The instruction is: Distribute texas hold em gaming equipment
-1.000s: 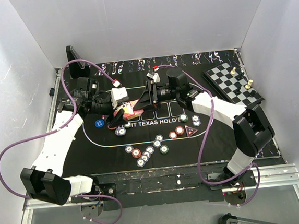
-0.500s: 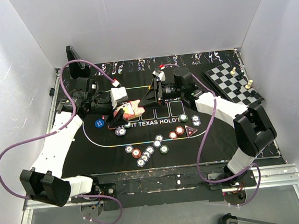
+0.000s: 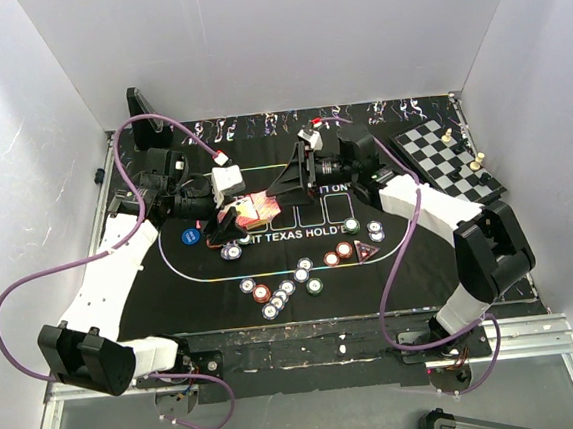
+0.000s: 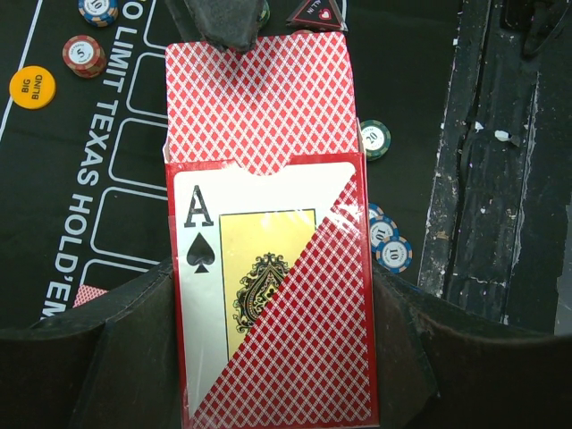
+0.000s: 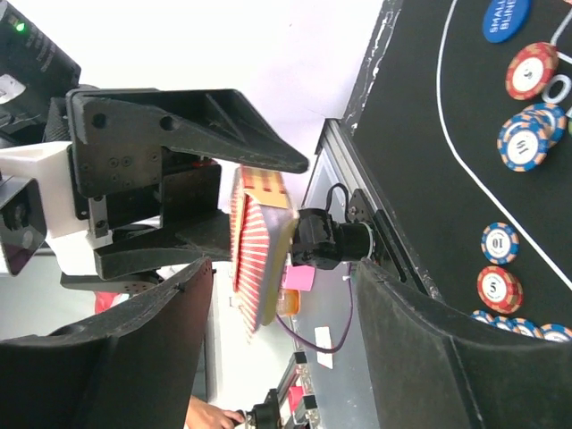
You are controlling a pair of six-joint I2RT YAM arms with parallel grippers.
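Left wrist view showed the left gripper (image 4: 273, 357) clamping the card box (image 4: 295, 313) while the right gripper (image 5: 284, 268) had just spread open, leaving the cards (image 4: 259, 98) undrawn.

Two arms (image 3: 102, 281). One black mat (image 3: 421, 263), one chessboard (image 3: 442, 156). One card box (image 4: 273, 304). One yellow button (image 4: 32, 87), one blue button (image 3: 190, 236), one triangular marker (image 3: 366, 253). Roughly seventeen poker chips (image 3: 315, 286), exact tally unclear where stacked.

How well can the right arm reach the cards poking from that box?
Probably yes: its tool is open and faces the cards sticking out of the box; nothing visible lies between.
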